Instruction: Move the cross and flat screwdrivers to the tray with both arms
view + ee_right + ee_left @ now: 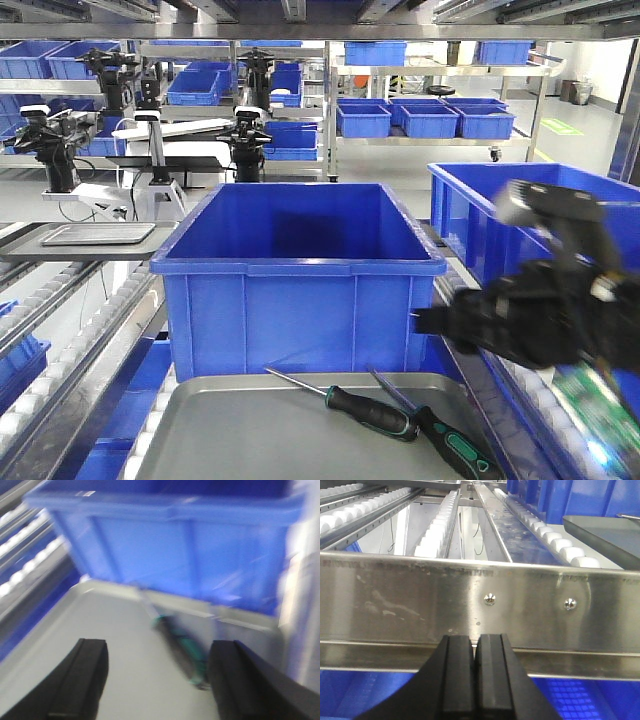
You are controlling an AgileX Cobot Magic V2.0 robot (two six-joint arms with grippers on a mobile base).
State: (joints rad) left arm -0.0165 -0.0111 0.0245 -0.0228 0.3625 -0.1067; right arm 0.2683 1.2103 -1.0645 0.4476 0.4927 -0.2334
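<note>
Two screwdrivers [385,412], black-handled with green patches, thin silver shafts, lying side by side inside grey tray [250,440] near its right rim; tips too blurred to tell apart. Behind, blue bin [300,270]. Right gripper [157,680] spread wide above, smeared. Left gripper [475,680] pressed closed, empty, facing steel rail [420,600].
</note>
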